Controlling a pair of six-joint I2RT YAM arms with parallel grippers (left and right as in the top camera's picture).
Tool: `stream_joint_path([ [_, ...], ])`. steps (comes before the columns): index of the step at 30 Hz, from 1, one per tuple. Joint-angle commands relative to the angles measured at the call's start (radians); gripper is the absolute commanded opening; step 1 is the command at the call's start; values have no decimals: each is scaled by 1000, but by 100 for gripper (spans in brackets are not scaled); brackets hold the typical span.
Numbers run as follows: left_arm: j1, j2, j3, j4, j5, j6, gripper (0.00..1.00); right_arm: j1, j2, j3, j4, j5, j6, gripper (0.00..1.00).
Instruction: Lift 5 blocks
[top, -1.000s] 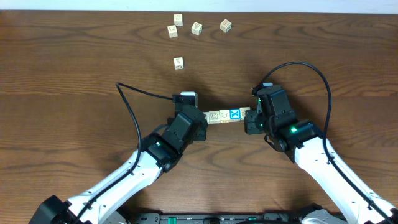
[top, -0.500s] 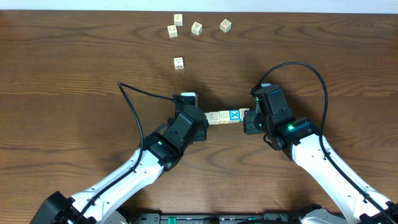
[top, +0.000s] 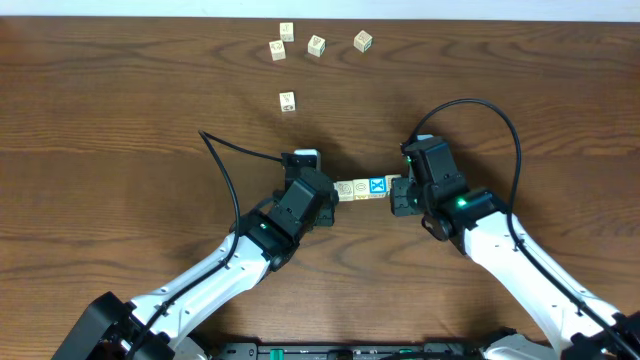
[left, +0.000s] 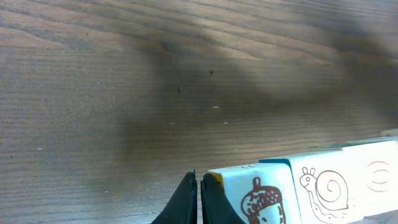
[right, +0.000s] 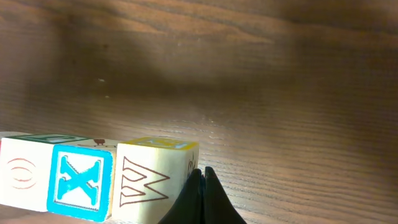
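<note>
The left arm has edged slightly right and the right arm slightly left. Five blocks (top: 362, 187) sit in a row mid-tabletop (top: 120, 100), squeezed end to end between the left pincer (top: 327, 193) and right pincer (top: 398, 190), each closed together. I cannot tell whether the row has lifted clear.

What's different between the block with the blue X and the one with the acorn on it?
The blue X block shows a bright blue letter; the acorn block shows a brown drawing. The acorn block ends the row, beside the shut left gripper; the blue X block sits one in from the right gripper, with the W block between. Both are pale cubes in one row.
</note>
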Motion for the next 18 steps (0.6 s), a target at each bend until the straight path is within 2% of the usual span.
stream_joint_path([
  [1,-47,-3,74,65,220,-16,7,90,18,40,32,-302,-3,1],
  [18,-47,-3,74,64,220,-16,7,116,50,40,48,-297,13,1],
])
